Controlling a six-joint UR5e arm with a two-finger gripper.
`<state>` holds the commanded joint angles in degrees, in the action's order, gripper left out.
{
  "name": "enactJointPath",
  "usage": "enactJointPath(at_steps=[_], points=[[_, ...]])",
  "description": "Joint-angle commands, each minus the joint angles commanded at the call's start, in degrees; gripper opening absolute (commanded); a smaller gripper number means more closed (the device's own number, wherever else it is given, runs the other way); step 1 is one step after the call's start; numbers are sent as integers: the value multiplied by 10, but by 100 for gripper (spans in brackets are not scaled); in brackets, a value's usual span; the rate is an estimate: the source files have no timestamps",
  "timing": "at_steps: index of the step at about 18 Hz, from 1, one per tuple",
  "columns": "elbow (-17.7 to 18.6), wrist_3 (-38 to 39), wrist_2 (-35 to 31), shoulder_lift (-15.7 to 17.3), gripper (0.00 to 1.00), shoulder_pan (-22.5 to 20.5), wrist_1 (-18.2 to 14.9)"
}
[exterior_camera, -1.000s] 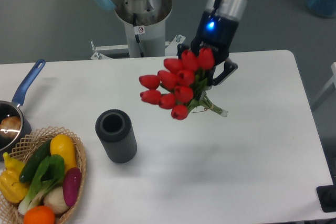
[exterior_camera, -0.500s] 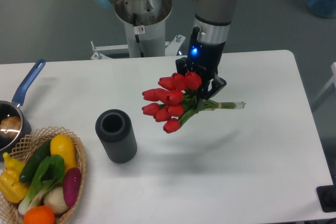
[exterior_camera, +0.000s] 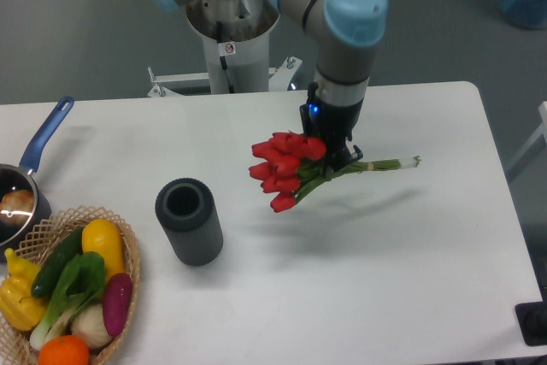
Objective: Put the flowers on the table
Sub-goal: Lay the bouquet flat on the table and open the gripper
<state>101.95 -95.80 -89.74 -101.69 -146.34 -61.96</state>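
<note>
Since the earlier frames, the bunch has been swung from a steep tilt to lie almost level, and it has been carried lower and a little to the right, so that its shadow is now drawn in close beneath it.

Largest in view is the bench (exterior_camera: 410,279), a white matte top with rounded corners, on which everything stands. Above its middle the arm is brought down nearly vertical, grey-jointed with a pale blue cap, so that the gripper (exterior_camera: 332,156) is pointed at the surface. The fingers are seen closed on the stems just behind the blooms; the grip is judged to be placed there so that the heavy heads are balanced against the long thin stems.

The flowers (exterior_camera: 286,173) are held above the bench, right of centre, not yet resting on it: red, smooth, rounded tulip heads are pointed left and slightly near, and green stems are trailed out to the right. The level attitude is judged suited to laying the bunch flat.

To the left, well apart, a dark ribbed cylinder (exterior_camera: 189,221) is stood upright with its mouth open. At the near left corner a wicker basket (exterior_camera: 130,284) of coloured vegetables is seen, and beside it a pot with a blue handle (exterior_camera: 47,132).
</note>
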Motion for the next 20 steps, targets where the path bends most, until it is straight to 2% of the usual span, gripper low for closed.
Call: enactJointPath(at_steps=[7, 12, 15, 20], points=[[4, 9, -4, -34, 38, 6, 3], [-10, 10, -54, -59, 38, 18, 7], [-10, 9, -55, -72, 41, 24, 19], [-3, 9, -55, -89, 41, 25, 36]])
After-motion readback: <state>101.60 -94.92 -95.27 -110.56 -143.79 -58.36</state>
